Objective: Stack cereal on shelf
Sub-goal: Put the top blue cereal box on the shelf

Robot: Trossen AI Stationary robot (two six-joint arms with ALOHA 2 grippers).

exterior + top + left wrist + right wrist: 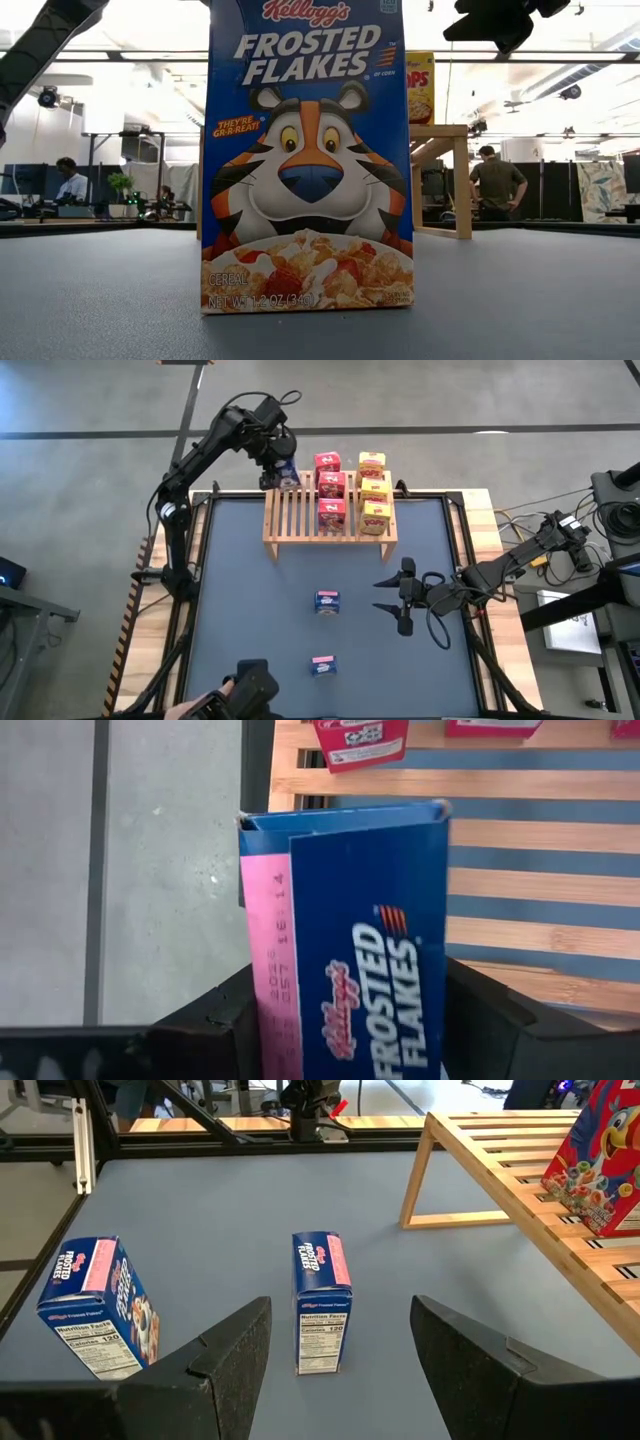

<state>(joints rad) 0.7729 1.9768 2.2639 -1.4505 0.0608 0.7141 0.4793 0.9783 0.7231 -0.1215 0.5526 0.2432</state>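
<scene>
Blue cereal box between left claw fingers, over shelf edge.

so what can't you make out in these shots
- Low view: a blue box close to the lens fills the middle and hides most of the shelf and the boxes on it.
- Left wrist view: the left claw sits at the picture's edge, fingertips cut off; it grips its blue box.
- High view: box labels are too small to read.
</scene>
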